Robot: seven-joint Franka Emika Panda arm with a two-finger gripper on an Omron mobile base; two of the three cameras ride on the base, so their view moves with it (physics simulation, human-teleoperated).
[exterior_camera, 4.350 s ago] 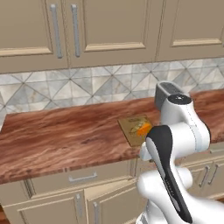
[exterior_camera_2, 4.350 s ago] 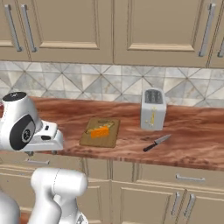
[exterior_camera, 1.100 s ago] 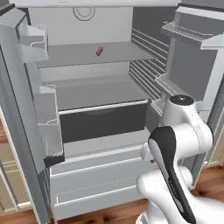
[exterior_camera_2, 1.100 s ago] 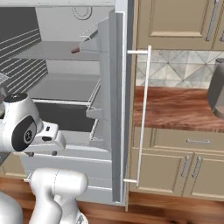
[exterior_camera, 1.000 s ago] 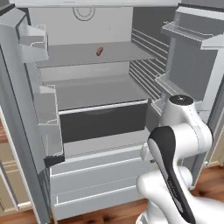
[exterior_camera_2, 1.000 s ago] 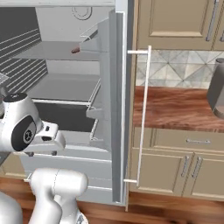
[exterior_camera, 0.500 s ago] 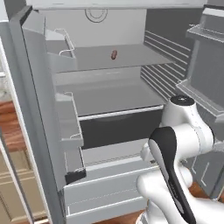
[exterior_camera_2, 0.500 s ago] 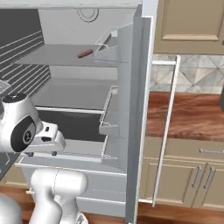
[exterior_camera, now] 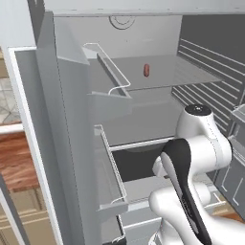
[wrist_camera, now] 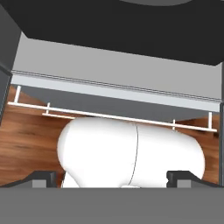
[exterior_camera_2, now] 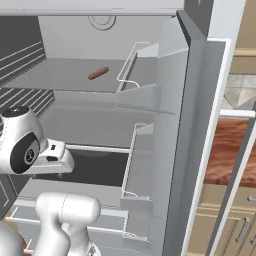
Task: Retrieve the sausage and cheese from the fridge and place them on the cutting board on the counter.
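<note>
The sausage lies upper centre on the fridge shelf, well above the arm; gripper wide, empty.

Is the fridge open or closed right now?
Open. The fridge doors stand swung wide, baring grey shelves with the sausage lying on the upper one.

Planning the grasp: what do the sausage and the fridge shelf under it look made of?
Sausage: reddish-brown, smooth and matte, probably soft meat in a casing. Shelf: flat, plain pale grey, looks like hard plastic or coated glass; the render leaves it open.
</note>
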